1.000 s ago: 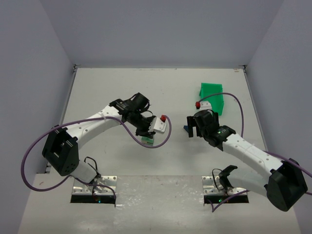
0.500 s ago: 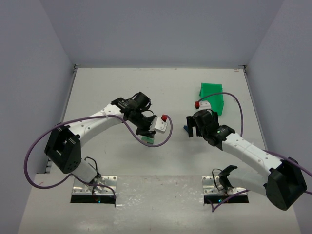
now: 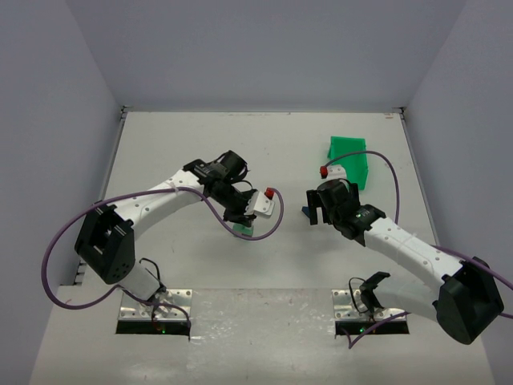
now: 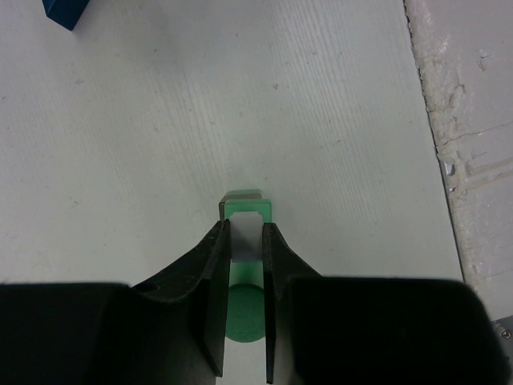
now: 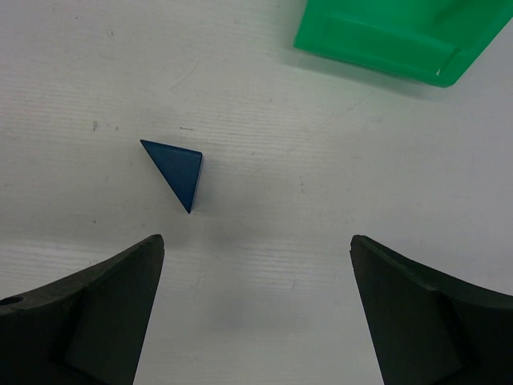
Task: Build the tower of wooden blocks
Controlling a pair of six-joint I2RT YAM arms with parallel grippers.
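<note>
My left gripper (image 4: pixel 245 228) is shut on a small whitish-grey piece (image 4: pixel 245 239), pointing down at the table. Right under it lies a green block (image 4: pixel 244 204) with a sliver of tan (image 4: pixel 222 208) at its left edge; whether the two touch I cannot tell. A round green shape (image 4: pixel 244 314) shows further back between the fingers. From above, this gripper (image 3: pixel 242 223) covers most of the green block (image 3: pixel 243 230). The dark blue wedge (image 5: pixel 178 171) lies flat on the table, ahead and left of my open right gripper (image 5: pixel 256 239), which hangs empty above it (image 3: pixel 321 210).
A bright green plastic bin (image 3: pixel 350 156) stands at the back right, just beyond the right gripper, and shows at the top of the right wrist view (image 5: pixel 401 36). The blue wedge (image 4: pixel 68 12) also shows far off in the left wrist view. Purple cables loop beside both arms.
The left arm has shifted very slightly with the piece still in its gripper. The right arm and the blue wedge have stayed in place.
</note>
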